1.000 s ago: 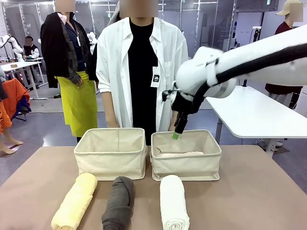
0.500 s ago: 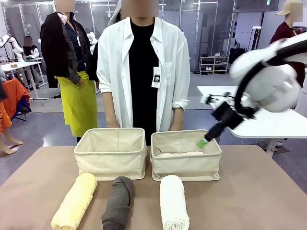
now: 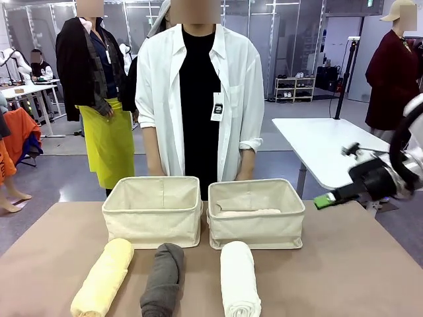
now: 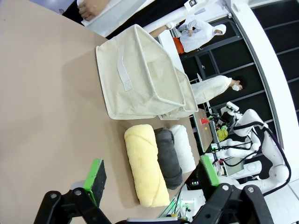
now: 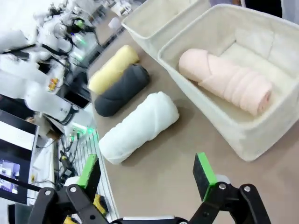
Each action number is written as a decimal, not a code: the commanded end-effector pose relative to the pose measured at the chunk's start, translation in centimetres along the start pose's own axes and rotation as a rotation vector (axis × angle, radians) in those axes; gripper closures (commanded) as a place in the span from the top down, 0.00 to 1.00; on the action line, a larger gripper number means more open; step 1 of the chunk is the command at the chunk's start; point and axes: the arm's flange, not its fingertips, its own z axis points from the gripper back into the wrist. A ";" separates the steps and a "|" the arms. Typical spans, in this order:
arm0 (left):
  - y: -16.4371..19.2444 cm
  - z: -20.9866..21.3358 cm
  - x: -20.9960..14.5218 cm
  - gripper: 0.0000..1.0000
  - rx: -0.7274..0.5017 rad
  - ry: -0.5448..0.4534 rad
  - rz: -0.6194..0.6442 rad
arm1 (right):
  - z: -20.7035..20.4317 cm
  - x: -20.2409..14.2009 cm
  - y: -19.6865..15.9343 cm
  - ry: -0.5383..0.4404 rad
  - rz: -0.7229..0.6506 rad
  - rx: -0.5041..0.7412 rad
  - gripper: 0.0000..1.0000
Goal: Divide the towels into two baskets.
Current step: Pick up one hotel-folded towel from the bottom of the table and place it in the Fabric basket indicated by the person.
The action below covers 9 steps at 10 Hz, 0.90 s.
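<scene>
Now swings the right gripper (image 3: pixel 325 200) out from over the right basket (image 3: pixel 256 228) to the table's (image 3: pixel 357 277) right side, jaws spread wide, gripping nothing. Leaves the pale pink towel (image 5: pixel 229 77) lying inside that basket (first one placed, by the look of it). Holds the left gripper (image 4: pixel 152 172) wide apart and empty above the table. Leaves three to sort in front of the baskets: white towel (image 3: pixel 238 281), dark grey towel (image 3: pixel 163 281), pale yellow towel (image 3: pixel 104 277); nothing seen yet in the left basket (image 3: pixel 153 228).
</scene>
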 end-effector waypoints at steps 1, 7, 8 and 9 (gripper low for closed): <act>-0.1 0.2 0.0 1.00 -0.003 -0.007 -0.002 | 4.3 -9.3 -2.4 -0.106 -0.078 0.129 1.00; -0.1 0.2 0.0 1.00 -0.003 -0.007 -0.002 | 13.9 -13.4 0.5 -0.273 -0.392 0.133 1.00; -0.1 0.2 0.0 1.00 -0.003 -0.007 -0.002 | 14.3 -13.6 0.7 -0.267 -0.421 0.131 1.00; -0.1 0.2 0.0 1.00 -0.003 -0.007 -0.002 | 14.1 -13.1 0.5 -0.250 -0.454 0.119 1.00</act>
